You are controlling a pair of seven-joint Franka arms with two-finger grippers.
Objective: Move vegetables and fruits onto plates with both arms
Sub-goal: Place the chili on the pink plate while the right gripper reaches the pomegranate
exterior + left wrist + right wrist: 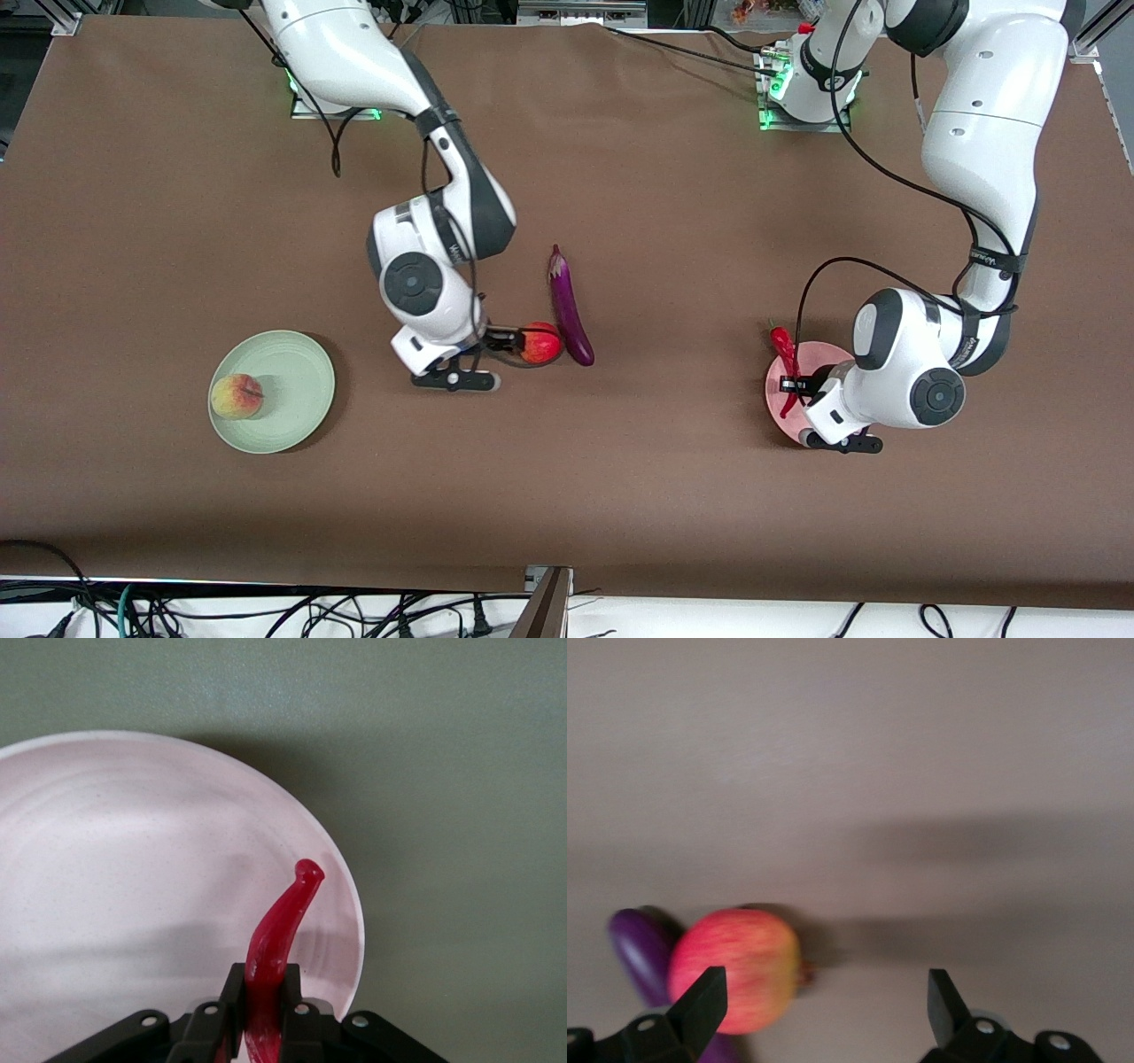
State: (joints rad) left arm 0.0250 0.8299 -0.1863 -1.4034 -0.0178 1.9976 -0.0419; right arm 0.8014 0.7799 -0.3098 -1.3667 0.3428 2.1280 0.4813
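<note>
**Chili over the pink plate, apple waiting by the eggplant**

The red chili pepper [276,939] is a shiny, curved pod, its narrow tip curling up, and it's between the opening fingers of the left gripper [788,384], which is over the pale pink plate [780,406]. In the left wrist view the pepper has its tip inside the plate's rim [354,904]; whether it touches the plate can't be told.

Out from that plate, toward the right arm's end of the table, lies the long slim purple eggplant [569,307], glossy, its stem cap pointing toward the robots' bases. Touching its blunt end sits the red apple-like fruit [541,344], round, red with a yellowish blush. The right gripper [505,339] is well above the table just beside that fruit, on the side away from the pink plate, with its fingers [700,997] spread wide apart and clasping nothing; in the right wrist view one fingertip overlaps the fruit [735,970] while the other stands off over bare brown table [620,496].

Farther still from the pink plate, toward the right arm's end, sits the pale mint green plate [292,372]. On it rests the yellow-green peach [236,396] with its pink blush, near the plate's edge.
</note>
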